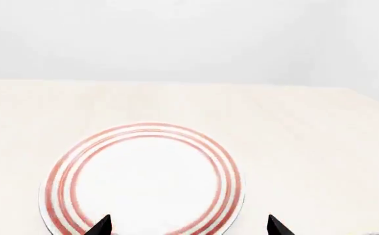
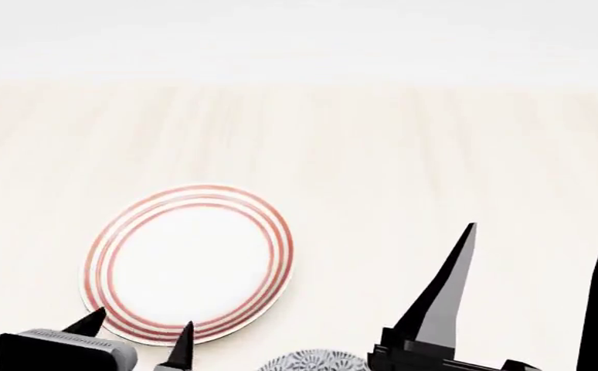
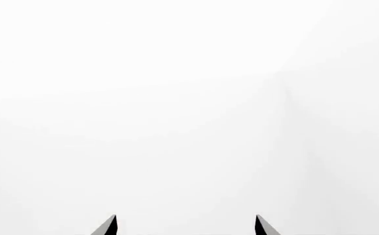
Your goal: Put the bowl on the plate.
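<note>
The plate [image 2: 185, 263], white with red rings, lies on the pale wooden table left of centre; it also fills the lower part of the left wrist view as the plate [image 1: 144, 181]. Only the patterned top of the bowl [image 2: 313, 362] peeks in at the head view's bottom edge, between the two arms. My left gripper [image 2: 141, 331] hangs open over the plate's near rim, nothing between its fingers; in its wrist view the left gripper [image 1: 188, 226] straddles that rim. My right gripper [image 2: 538, 243] is open, raised right of the bowl. The right gripper [image 3: 184, 225] faces blank white.
The pale wooden table [image 2: 402, 154] stretches far back and to the right, ending at a white wall. Its far edge [image 1: 176, 82] shows in the left wrist view.
</note>
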You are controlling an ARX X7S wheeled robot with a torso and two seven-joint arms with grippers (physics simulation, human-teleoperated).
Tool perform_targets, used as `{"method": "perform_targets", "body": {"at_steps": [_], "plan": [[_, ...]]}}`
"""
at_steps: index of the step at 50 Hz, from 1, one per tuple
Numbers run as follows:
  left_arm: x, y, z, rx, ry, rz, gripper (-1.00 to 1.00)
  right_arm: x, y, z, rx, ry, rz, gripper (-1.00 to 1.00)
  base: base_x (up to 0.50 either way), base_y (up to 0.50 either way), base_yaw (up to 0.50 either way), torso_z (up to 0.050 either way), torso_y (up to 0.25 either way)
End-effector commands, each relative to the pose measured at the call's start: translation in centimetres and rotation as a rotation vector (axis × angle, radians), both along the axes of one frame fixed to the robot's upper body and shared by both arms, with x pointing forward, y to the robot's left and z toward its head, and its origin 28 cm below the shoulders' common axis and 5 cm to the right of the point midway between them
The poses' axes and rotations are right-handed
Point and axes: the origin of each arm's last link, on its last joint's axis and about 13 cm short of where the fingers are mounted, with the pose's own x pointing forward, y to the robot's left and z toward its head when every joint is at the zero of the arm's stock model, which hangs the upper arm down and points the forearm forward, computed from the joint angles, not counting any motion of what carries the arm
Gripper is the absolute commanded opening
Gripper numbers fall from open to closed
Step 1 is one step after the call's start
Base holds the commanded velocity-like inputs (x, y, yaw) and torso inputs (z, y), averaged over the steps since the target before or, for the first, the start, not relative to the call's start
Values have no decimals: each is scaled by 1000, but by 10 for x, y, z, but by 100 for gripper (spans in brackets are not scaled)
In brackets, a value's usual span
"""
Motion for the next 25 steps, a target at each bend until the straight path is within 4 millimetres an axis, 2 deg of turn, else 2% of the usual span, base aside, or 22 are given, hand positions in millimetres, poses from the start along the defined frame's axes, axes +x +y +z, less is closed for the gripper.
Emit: {"method": "perform_targets", "body": {"at_steps": [1, 11, 25], "plan": [[2, -23, 1, -144, 211, -247, 100, 0, -1, 0, -10, -1, -8, 100, 0, 0, 0, 0, 0], [8, -29, 13, -281, 325, -282, 100, 1, -1, -3, -9, 9, -10, 100, 0, 0, 0, 0, 0], [11, -32, 25, -370, 379, -273, 100, 1, -1, -5, -10, 20, -10, 100, 0, 0, 0, 0, 0]]}}
